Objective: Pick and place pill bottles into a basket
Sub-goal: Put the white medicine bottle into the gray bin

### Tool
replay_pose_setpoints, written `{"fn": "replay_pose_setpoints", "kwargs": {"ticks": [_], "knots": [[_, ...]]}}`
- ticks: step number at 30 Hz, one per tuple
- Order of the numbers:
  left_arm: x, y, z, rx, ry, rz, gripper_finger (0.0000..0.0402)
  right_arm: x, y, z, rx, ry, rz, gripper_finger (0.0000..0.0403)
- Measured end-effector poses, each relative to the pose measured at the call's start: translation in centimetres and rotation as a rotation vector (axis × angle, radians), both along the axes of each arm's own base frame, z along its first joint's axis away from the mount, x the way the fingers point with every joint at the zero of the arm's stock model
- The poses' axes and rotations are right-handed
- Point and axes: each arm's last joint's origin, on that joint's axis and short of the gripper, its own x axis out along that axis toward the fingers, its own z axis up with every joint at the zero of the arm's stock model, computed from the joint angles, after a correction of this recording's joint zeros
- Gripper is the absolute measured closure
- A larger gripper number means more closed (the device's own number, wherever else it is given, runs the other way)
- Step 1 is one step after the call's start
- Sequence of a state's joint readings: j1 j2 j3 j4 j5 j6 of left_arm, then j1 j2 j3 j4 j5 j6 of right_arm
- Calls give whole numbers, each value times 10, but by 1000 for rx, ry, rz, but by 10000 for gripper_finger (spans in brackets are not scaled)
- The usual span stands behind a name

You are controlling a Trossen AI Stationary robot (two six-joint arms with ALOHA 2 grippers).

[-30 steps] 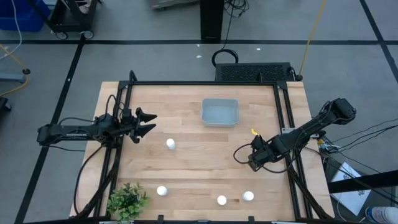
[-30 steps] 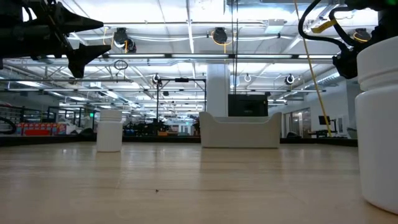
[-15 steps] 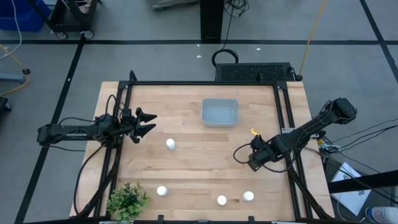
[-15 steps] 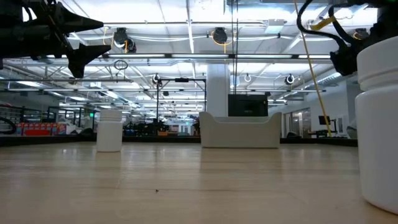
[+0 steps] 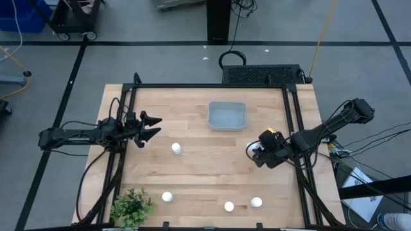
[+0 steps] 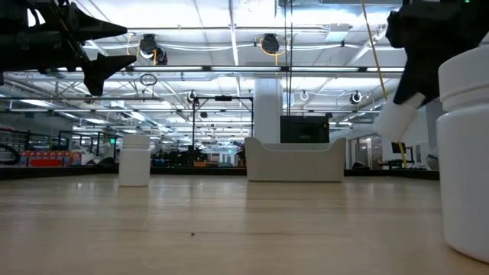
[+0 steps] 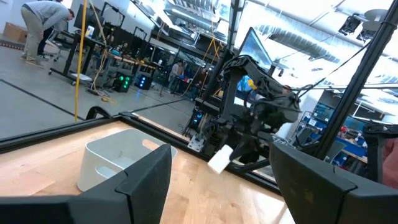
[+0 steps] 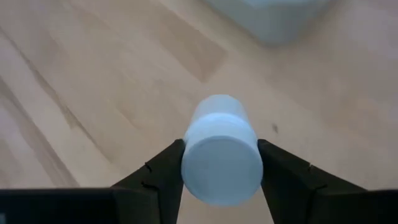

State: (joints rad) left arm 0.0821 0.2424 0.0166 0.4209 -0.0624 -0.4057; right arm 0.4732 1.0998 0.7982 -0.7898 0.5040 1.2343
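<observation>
- Five small white cylindrical pill bottles with round white caps belong to the task; none of them lies inside the shallow translucent grey-blue plastic basket (image 5: pixel 227 116) with rounded corners, which sits on the far middle part of the light wooden table (image 5: pixel 192 167).
- One bottle, the held pill bottle (image 8: pixel 221 149), is clamped between the two dark fingers of the right gripper (image 5: pixel 260 149). It is clear of the table surface and tilted, as the low view (image 6: pixel 397 116) and the left wrist view (image 7: pixel 220 159) show.
- Right gripper position: over the right part of the table, near the basket on its near-right side, not yet above it.
- Four bottles stand on the table: the centre bottle (image 5: pixel 176 149) between the two arms, the near-left bottle (image 5: pixel 167 197) just beside the green leafy plant (image 5: pixel 131 206), and two near-right bottles (image 5: pixel 228 206) and (image 5: pixel 256 203) close together at the near edge.
- Left gripper (image 5: pixel 156 126): it hangs over the left part of the table with its fingers spread apart and nothing between them, near the centre bottle but not touching it.
- Progress, as a judgement: the first transfer is in hand. Carrying the held bottle over the basket and releasing it is left, and then four full pick-and-place cycles.
</observation>
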Motion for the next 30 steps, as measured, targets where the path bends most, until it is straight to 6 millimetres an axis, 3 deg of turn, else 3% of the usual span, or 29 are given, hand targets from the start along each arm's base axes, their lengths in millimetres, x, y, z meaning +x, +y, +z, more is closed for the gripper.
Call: {"fn": "replay_pose_setpoints", "kwargs": {"ticks": [8,17,23,30], "knots": [[0,0,0,4,2,1,128,15,6,19,-187,-249,107,233],[0,0,-1,1,9,-1,128,18,40,45,-488,-526,242,251],[0,0,-1,-5,14,-10,128,7,53,19,-463,-754,366,243],[0,0,-1,-8,13,-11,128,-22,38,-3,-401,-1141,560,251]]}}
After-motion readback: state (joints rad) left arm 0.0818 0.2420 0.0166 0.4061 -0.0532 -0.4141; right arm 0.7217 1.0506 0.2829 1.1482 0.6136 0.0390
